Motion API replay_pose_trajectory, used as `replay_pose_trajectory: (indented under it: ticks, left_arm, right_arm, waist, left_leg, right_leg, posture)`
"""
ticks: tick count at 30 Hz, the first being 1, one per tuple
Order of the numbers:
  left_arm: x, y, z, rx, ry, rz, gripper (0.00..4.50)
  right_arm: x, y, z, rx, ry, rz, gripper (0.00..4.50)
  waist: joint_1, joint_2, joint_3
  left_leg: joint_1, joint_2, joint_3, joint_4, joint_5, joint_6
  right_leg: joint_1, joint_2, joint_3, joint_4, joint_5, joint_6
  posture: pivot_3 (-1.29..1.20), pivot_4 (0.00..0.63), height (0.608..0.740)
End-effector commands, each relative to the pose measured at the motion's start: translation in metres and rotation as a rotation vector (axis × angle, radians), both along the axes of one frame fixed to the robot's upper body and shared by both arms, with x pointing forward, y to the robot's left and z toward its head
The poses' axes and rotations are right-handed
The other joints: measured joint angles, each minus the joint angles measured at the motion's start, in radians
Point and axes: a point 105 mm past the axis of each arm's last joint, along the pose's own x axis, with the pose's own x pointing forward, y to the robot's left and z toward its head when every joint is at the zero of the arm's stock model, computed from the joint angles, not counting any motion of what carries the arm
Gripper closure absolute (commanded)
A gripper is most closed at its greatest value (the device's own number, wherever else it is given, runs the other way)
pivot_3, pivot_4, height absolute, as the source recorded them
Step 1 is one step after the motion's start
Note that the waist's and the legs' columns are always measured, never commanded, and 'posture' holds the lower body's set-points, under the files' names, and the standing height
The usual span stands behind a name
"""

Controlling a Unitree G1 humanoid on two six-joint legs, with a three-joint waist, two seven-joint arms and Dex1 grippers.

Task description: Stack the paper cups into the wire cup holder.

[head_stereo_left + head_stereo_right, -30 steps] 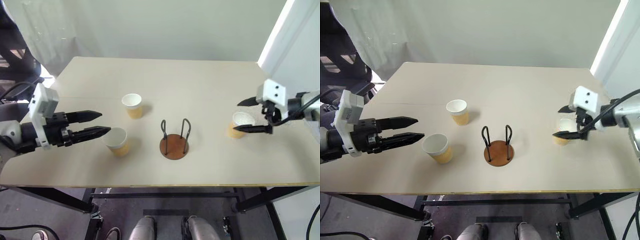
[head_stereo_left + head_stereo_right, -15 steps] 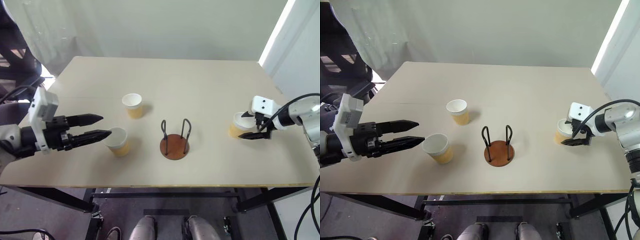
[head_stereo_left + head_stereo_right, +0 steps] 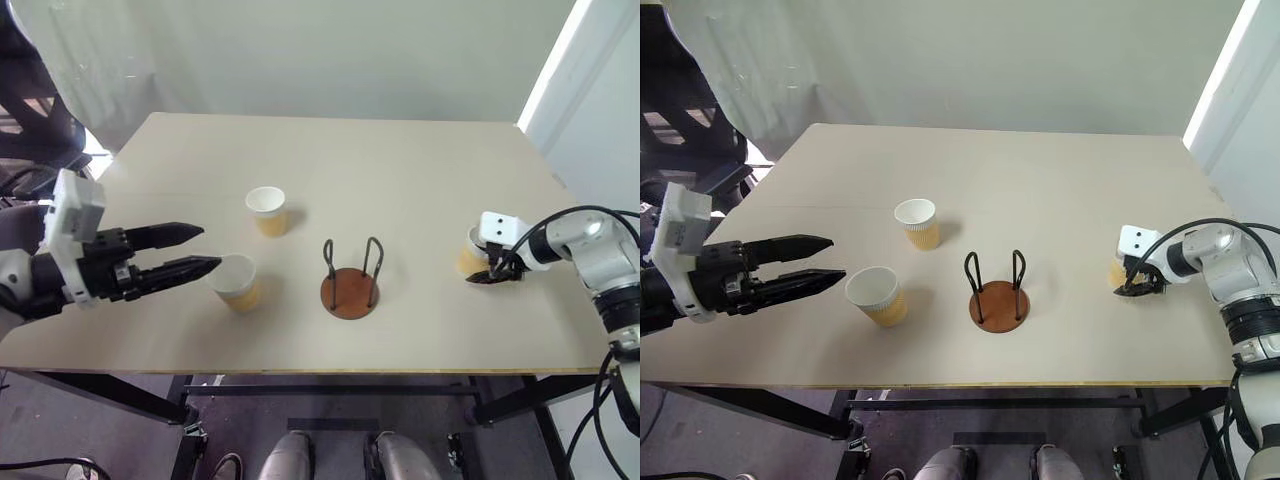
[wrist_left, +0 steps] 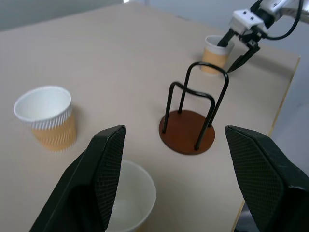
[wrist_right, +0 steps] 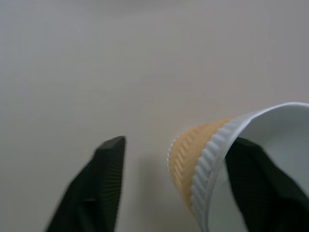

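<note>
Looking down over a pale counter [image 3: 400,160], the wire cup holder [image 3: 350,281] sits about in the middle near the front edge, rust-brown disc base with two black wire loops standing up, nothing in it. All three paper cups are upright on the counter, none stacked. One cup [image 3: 266,210] is behind and to the left of the holder, another cup [image 3: 234,281] is closer to the front, left of the holder, and the third cup [image 3: 474,250] is way over on the right side, well apart from the holder. The left gripper [image 3: 203,250] hovers just left of that front-left cup, roughly level, with its fingers spread wide and nothing between them; the tips sit right beside the cup's rim, but I can't tell if the lower one actually touches it. From the left wrist view you can see both black pads [image 4: 107,159] held apart with the cup's white rim between and below them and the holder beyond. The right gripper [image 3: 1136,281] is angled down at the far-right cup. In the right wrist view one finger [image 5: 263,183] is inside the cup's mouth and the other [image 5: 99,181] is outside with a visible gap to the ribbed wall, so it straddles the rim, not pinching.
</note>
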Motion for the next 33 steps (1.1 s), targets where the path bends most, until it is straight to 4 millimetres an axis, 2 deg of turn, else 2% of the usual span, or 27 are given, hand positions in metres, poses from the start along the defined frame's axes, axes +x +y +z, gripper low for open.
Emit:
replay_pose_trajectory:
  ticks: [1,6,14,18,20,23,26,28,33]
  left_arm:
    - [-0.008,-0.01,0.006,0.007,-0.09,-0.046,0.95]
    - [-0.015,-0.025,-0.008,-0.035,-0.145,-0.112,0.95]
    - [-0.021,-0.03,-0.02,-0.11,-0.205,-0.085,0.95]
    - [-0.026,-0.031,-0.022,-0.138,-0.22,-0.065,0.95]
    - [-0.029,-0.028,-0.027,-0.143,-0.214,-0.041,0.95]
    - [-0.034,-0.023,-0.041,-0.138,-0.18,-0.002,0.95]
    - [-0.036,-0.022,-0.054,-0.119,-0.144,0.024,0.95]
    - [-0.035,-0.023,-0.065,-0.091,-0.119,0.031,0.95]
    - [-0.035,-0.025,-0.074,-0.1,-0.113,0.049,0.95]
  right_arm:
    - [0.006,-0.001,0.014,-0.01,-0.053,0.003,2.73]
    - [0.008,-0.001,0.02,-0.012,-0.061,0.006,4.49]
    - [0.002,-0.002,0.044,-0.008,-0.091,0.045,4.49]
    - [-0.012,0.011,0.078,0.015,-0.125,0.147,4.49]
    - [-0.023,0.027,0.101,0.067,-0.141,0.238,4.49]
    - [-0.048,0.067,0.134,0.217,-0.15,0.427,4.49]
    - [-0.07,0.11,0.157,0.37,-0.154,0.587,4.49]
    - [-0.078,0.135,0.16,0.427,-0.154,0.644,4.49]
    - [-0.075,0.169,0.146,0.437,-0.156,0.646,4.49]
  waist:
    - [0.0,0.0,0.0]
    - [0.0,0.001,0.0]
    - [0.0,0.001,0.0]
    - [0.0,0.001,0.0]
    - [-0.001,0.002,0.0]
    - [-0.012,0.002,0.0]
    - [-0.017,0.002,0.0]
    - [-0.017,0.001,0.0]
    - [-0.007,0.001,0.0]
  left_leg:
    - [0.0,0.0,0.0,0.0,0.0,0.0]
    - [0.0,0.0,0.0,0.0,0.0,0.0]
    - [0.001,0.0,0.0,0.0,0.001,0.001]
    - [0.001,0.0,0.0,0.0,0.002,0.003]
    - [0.001,0.0,0.0,0.0,0.005,0.007]
    - [0.001,0.001,0.001,0.0,0.007,0.01]
    - [0.002,0.002,0.0,0.0,0.007,0.011]
    - [0.005,0.003,0.0,0.0,0.008,0.01]
    - [0.008,0.003,-0.003,0.0,0.007,0.01]
  right_leg:
    - [0.0,0.0,0.0,0.0,0.0,0.0]
    - [0.0,0.0,0.0,0.0,0.0,0.0]
    - [0.001,0.0,-0.001,0.001,0.0,0.0]
    - [0.002,0.0,-0.001,0.001,0.0,0.0]
    - [0.002,0.0,-0.001,0.0,0.0,0.0]
    - [0.002,0.001,0.0,0.0,-0.001,0.0]
    - [0.002,0.003,0.0,0.0,-0.003,-0.001]
    - [0.005,0.006,0.001,0.0,-0.005,-0.002]
    - [0.009,0.007,0.001,0.0,-0.006,-0.003]
  posture:
    - [0.0,0.15,0.74]
    - [0.0,0.15,0.74]
    - [0.0,0.15,0.74]
    - [0.0,0.15,0.74]
    - [0.0,0.15,0.74]
    - [0.0,0.15,0.74]
    - [0.0,0.15,0.74]
    - [0.0,0.15,0.74]
    - [0.0,0.15,0.74]
